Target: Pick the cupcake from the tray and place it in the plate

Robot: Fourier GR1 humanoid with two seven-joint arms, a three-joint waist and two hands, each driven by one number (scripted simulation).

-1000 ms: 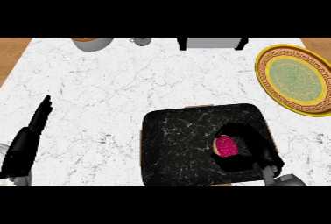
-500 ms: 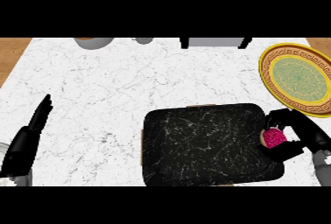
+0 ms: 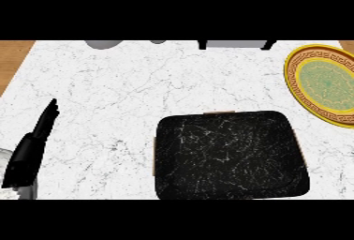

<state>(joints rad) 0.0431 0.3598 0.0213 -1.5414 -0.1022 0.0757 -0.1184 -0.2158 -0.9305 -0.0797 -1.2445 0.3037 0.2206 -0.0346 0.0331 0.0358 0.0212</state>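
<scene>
**Cupcake out of sight as tray lies bare and plate waits at the worktop's right edge**

The cupcake shows nowhere in the head view: neither on the black marbled tray point(image 3: 228, 157) nor on the plate point(image 3: 323, 84). The robot's right hand is also outside the view, so whether its fingers are closed round the cupcake cannot be told. The tray lies at the worktop's front edge, right of centre, with nothing on its dark surface. The plate, gold-rimmed with a pale green middle, rests against the right edge towards the back corner, part of it cut off by the view; it is near the tray's back right corner but apart from it.

By this reading, the step in hand is the carry to the plate. To do it well, the cupcake should come in from the right and be lowered upright onto the green middle, away from the raised gold rim, before being let go.

The left hand point(image 3: 29, 150) rests at the worktop's left edge near the front corner, fingers straight and pointing to the back, holding nothing, well apart from the tray. Along the back edge stand a grey rounded object point(image 3: 104, 44) and a dark-legged stand point(image 3: 233, 44), both only partly visible. Neither lies between tray and plate; the white marble worktop point(image 3: 138, 84) between them appears unobstructed.
</scene>
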